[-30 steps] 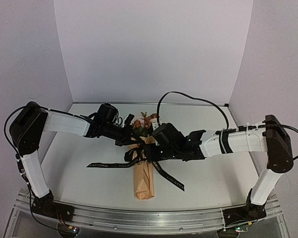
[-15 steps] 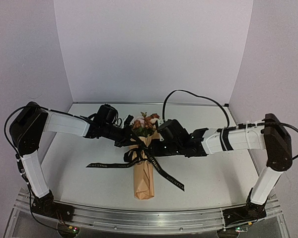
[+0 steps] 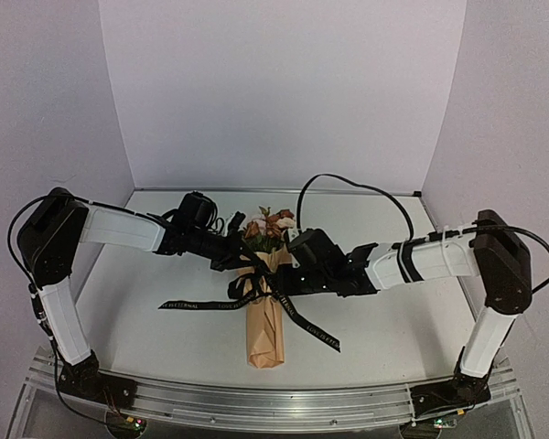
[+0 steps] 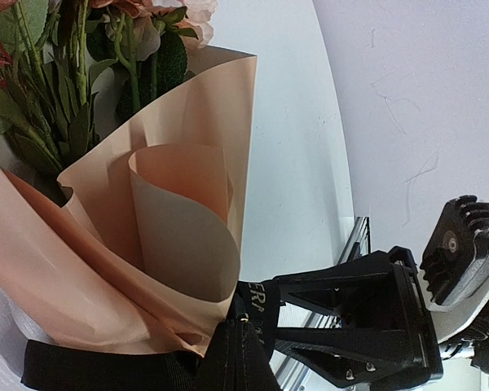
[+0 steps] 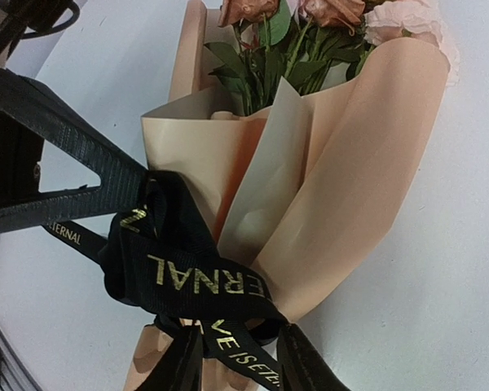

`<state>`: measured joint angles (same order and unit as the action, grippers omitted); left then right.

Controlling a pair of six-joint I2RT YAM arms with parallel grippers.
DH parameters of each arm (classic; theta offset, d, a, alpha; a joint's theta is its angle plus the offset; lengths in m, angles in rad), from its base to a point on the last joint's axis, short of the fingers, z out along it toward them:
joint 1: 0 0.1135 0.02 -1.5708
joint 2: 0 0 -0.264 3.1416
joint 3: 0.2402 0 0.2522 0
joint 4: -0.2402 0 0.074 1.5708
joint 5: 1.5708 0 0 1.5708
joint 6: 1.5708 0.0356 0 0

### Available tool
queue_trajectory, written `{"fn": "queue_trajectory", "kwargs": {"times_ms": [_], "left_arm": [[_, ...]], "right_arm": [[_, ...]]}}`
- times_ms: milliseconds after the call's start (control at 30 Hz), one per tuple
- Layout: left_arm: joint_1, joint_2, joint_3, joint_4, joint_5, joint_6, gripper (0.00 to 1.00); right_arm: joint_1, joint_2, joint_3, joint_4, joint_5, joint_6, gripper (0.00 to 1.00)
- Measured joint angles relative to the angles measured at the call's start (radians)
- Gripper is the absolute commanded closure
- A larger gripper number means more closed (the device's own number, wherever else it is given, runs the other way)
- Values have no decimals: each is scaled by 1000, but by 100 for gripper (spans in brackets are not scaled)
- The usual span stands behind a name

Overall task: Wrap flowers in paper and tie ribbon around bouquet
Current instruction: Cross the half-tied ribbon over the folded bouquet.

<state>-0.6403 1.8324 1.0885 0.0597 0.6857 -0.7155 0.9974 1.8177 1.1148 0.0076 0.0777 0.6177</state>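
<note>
The bouquet (image 3: 265,320) lies mid-table, a tan paper (image 5: 367,163) cone with the flowers (image 3: 268,225) at its far end. The black ribbon (image 3: 261,287) is looped round its waist, with tails trailing left and right-front. My left gripper (image 3: 241,262) reaches in from the left; its fingers (image 4: 238,354) are shut on a lettered ribbon (image 4: 265,308) strand at the paper's edge. My right gripper (image 5: 238,349) sits over the knot with its jaws apart. A strand of ribbon (image 5: 187,281) runs between them without being pinched. In that view the left gripper (image 5: 134,191) holds the loop's left side.
A black cable (image 3: 348,183) arches over the back of the table behind the right arm. White walls close in the back and both sides. A metal rail (image 3: 274,402) runs along the near edge. The ribbon tails (image 3: 197,303) lie flat on the tabletop.
The right wrist drew back and up a little, then settled closer to the knot. The left arm, the bouquet and the ribbon tails have not moved.
</note>
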Motion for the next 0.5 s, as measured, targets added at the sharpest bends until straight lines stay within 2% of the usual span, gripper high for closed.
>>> {"fn": "queue_trajectory", "kwargs": {"times_ms": [67,200,300,467,500], "left_arm": [[0,0,0,0,0,0,100],[0,0,0,-3,0,0,100],[1,0,0,-7,0,0,100],[2,0,0,-8,0,0,100],[2,0,0,-8,0,0,100]], "right_arm": [[0,0,-3,0,11,2,77],[-2,0,-6,3,34,14,68],[-5,0,-15,7,48,19,67],[-10,0,-18,8,50,21,78],[-11,1,-18,8,50,24,84]]}}
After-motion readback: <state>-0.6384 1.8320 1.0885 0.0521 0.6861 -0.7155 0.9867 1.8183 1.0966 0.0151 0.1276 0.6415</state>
